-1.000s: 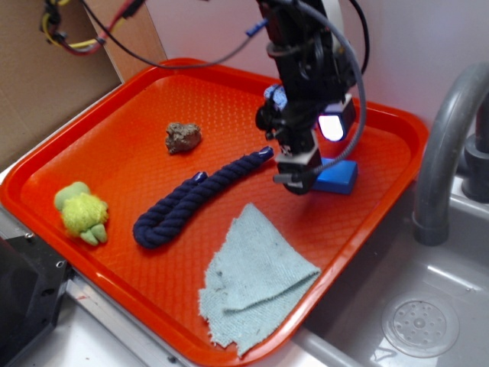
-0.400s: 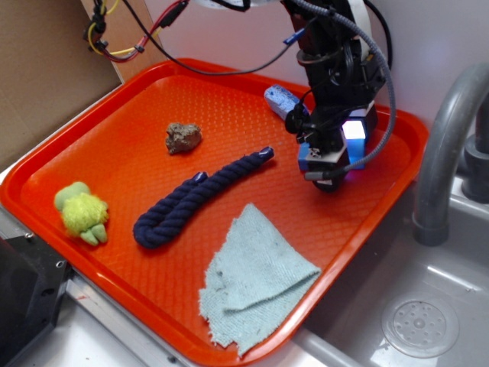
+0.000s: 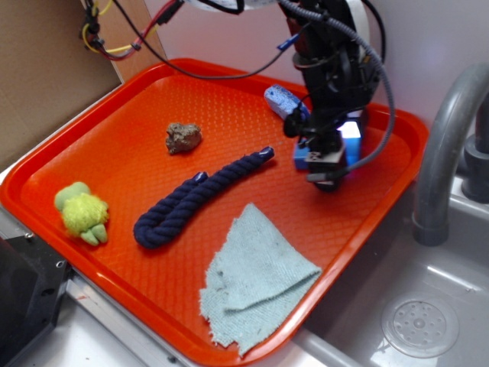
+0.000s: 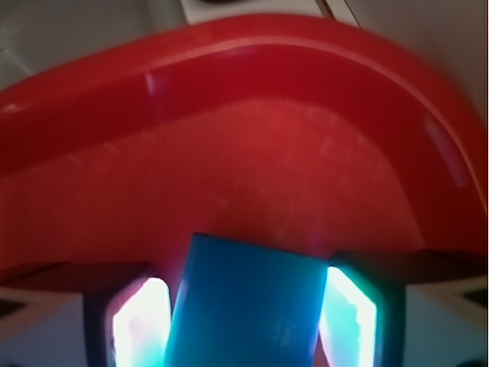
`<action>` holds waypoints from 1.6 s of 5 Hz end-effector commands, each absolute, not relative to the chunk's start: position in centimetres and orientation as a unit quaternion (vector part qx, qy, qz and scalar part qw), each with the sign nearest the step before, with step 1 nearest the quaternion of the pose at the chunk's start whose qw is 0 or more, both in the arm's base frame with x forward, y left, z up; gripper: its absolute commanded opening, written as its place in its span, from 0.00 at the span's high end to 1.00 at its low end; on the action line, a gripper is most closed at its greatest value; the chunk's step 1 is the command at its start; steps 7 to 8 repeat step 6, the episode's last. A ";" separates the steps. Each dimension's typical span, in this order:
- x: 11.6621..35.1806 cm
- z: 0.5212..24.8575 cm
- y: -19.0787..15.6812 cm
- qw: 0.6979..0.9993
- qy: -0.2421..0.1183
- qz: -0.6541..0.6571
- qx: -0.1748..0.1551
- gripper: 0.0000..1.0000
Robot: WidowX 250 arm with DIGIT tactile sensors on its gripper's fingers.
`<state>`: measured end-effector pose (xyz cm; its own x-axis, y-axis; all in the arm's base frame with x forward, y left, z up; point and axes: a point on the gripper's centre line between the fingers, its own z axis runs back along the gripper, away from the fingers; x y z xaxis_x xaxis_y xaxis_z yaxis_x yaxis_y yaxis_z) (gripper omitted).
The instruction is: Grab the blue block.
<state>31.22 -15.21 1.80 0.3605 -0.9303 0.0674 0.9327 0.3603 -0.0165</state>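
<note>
An orange tray [image 3: 92, 176] sat beside a grey sink [image 3: 428, 306]. On it lay a pale cloth [image 3: 256, 279], a navy rope [image 3: 199, 197], a yellow-green plush [image 3: 82, 214], a speckled sponge [image 3: 281, 99] and a brown lump [image 3: 183, 137]. At the tray's far right, the gripper [image 3: 325, 164] straddled the blue block [image 4: 244, 306], fingers [image 4: 351, 317] alongside both flanks; actual contact could not be told.

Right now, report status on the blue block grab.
Gripper down over the blue block, fingers flanking both sides, closure not confirmed. Block sits on the orange tray near the far right corner. Speckled sponge close behind; not obstructing.
</note>
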 end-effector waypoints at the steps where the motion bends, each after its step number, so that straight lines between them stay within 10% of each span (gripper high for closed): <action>1: 27.3 11.2 -14.0 0.932 -0.054 -0.356 0.048 1.00; 5: 20.9 25.1 -10.4 0.990 -0.096 0.034 0.099 1.00; 8: 22.4 24.5 -8.9 0.990 -0.097 0.030 0.098 1.00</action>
